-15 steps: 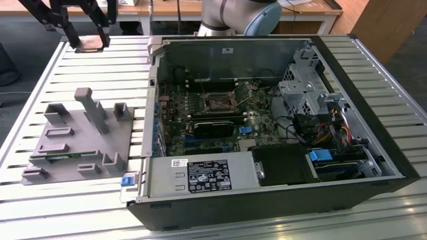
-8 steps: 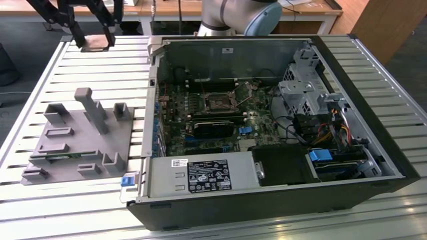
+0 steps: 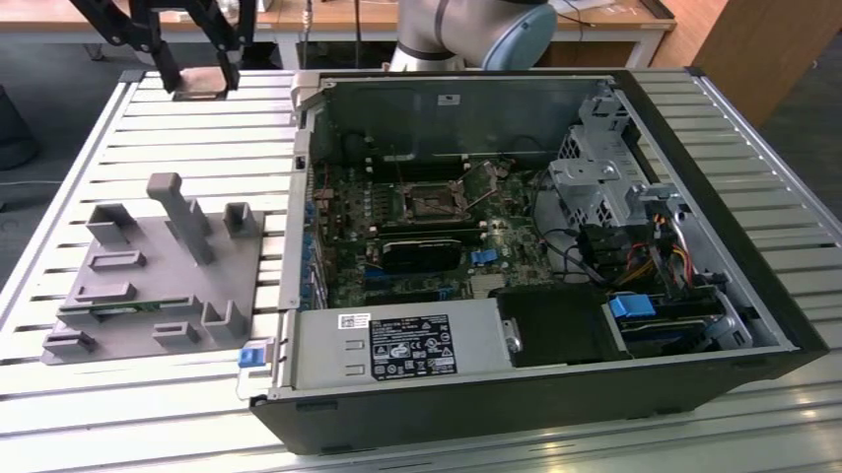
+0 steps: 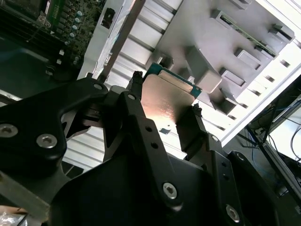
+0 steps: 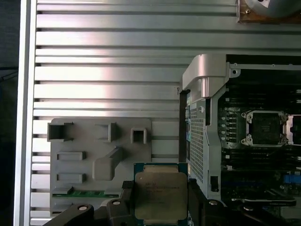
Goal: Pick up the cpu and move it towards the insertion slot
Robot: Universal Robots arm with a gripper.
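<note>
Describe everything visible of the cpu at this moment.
The cpu is a flat square chip with a silvery metal top and a green-edged board. It is held off the table between the tool's black fingers, which grip opposite edges. It hangs over the slatted table by the grey fixture, outside the computer case.

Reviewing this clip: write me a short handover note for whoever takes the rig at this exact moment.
Claw: shut on the cpu, one finger on each side of it, held in the air above the slatted table.
The cpu also shows between the fingers in the second wrist view, with the grey fixture beneath.
Insertion slot: on the motherboard inside the open computer case, its silver frame visible and nothing in it.
Done: cpu picked up.
Left: the cpu is not yet over the case; the move towards the slot remains.
</note>
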